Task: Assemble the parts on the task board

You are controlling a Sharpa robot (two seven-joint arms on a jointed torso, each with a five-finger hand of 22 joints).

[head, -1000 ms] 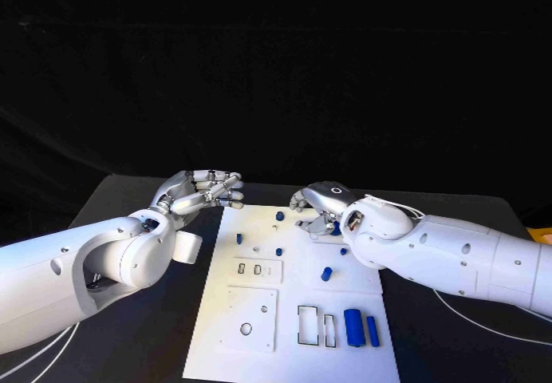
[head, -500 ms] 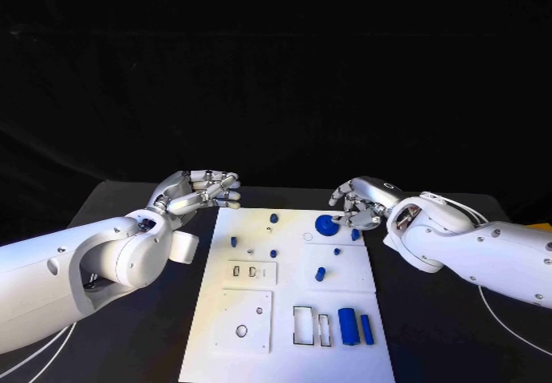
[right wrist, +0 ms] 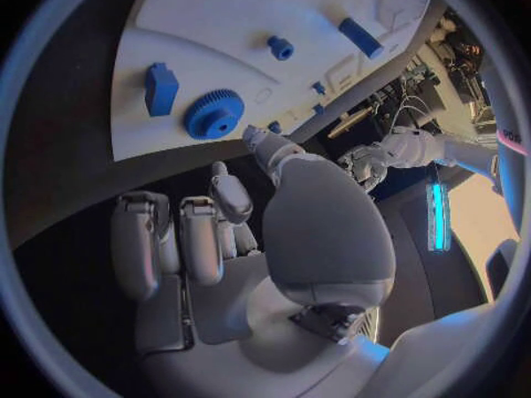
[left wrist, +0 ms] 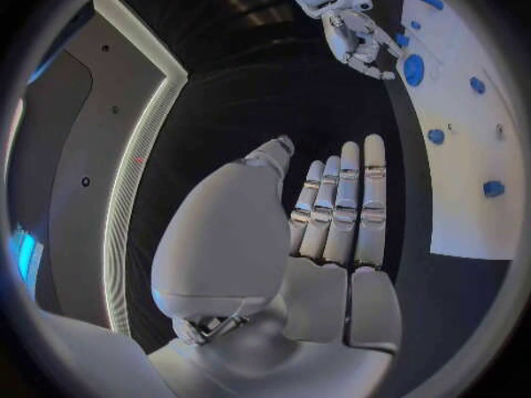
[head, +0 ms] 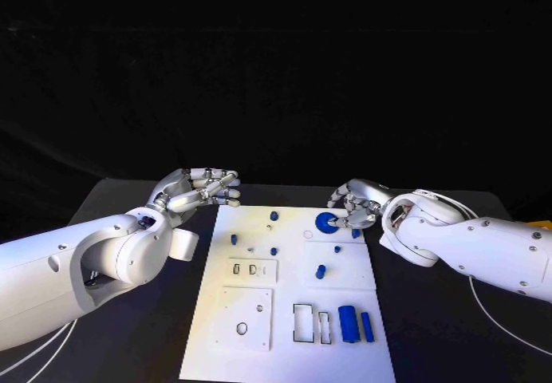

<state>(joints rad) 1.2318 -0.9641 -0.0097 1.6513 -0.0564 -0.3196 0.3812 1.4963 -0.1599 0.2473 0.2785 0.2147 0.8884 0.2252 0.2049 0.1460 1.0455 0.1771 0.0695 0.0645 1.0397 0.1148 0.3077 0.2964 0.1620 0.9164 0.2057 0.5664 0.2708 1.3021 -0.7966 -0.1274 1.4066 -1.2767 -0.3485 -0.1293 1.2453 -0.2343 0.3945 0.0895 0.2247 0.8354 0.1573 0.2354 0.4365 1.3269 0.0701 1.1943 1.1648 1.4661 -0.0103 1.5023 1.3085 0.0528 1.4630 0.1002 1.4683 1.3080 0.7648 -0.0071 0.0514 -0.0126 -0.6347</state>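
Before me lies the black table (head: 127, 199), and flat on its middle rests the white task board (head: 288, 351), its long side running away from me.

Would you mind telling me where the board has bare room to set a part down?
The task board is bare along its near edge, below the square plate and slots. The far right corner is crowded: gear and right hand.

The left hand (head: 198, 190) sits in the middle left of the head view, fingers nearly straight and holding nothing. The right hand (head: 352, 206) is at middle right, fingers bent downward.
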